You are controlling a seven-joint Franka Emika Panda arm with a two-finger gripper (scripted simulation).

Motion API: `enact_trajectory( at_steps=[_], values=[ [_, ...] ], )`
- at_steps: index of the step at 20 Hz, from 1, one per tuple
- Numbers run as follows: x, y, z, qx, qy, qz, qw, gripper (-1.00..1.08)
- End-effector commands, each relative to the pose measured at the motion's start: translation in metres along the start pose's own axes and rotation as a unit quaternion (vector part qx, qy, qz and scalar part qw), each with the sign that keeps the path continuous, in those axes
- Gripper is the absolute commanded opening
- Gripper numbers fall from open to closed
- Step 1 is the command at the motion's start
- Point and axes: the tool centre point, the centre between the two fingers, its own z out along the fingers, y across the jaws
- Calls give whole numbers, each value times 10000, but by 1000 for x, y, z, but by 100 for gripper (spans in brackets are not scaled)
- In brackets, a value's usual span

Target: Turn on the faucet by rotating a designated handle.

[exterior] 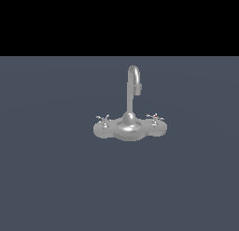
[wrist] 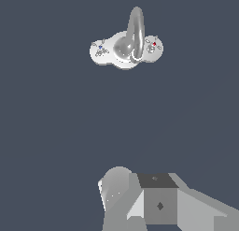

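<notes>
The shiny silver faucet (exterior: 130, 125) stands on the dark grey floor, with a tall hooked spout and a flat lobed base. The handle (exterior: 103, 118), a tiny cross knob with no red mark, sits on the base lobe at the exterior view's left. Its twin with a red centre dot (exterior: 154, 117) sits at the right. The wrist view shows the faucet (wrist: 125, 50) from above, with the handle (wrist: 100, 49) and the red-dotted twin (wrist: 153, 45). Grey blocky parts of my arm's end (wrist: 158, 202) show far from the faucet. I cannot make out separate fingers. The arm is out of the exterior view.
The flat dark grey floor (exterior: 56, 178) spreads all around the faucet. A black band lies behind its far edge.
</notes>
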Motion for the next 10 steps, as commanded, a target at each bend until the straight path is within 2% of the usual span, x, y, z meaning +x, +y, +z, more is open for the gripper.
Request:
enact_trajectory(
  at_steps=[1,2,3,4,6,7,8,9,10],
  values=[
    [2,-7,21,-104,-285,-113,9995,-27],
    [6,-6,34,-53,-389,-17,9992,-21],
    [6,-21,56,-155,-582,-222,9979,-27],
    [13,-7,71,158,-637,-31,9978,-22],
    [14,-30,111,-82,-962,-302,9949,-25],
    [13,-31,127,98,-1125,-62,9936,-22],
    [14,-62,139,-14,-1155,-308,9928,-37],
    [28,-51,142,132,-1110,54,9937,-43],
    [36,-56,154,162,-1146,194,9931,-44]
  ],
)
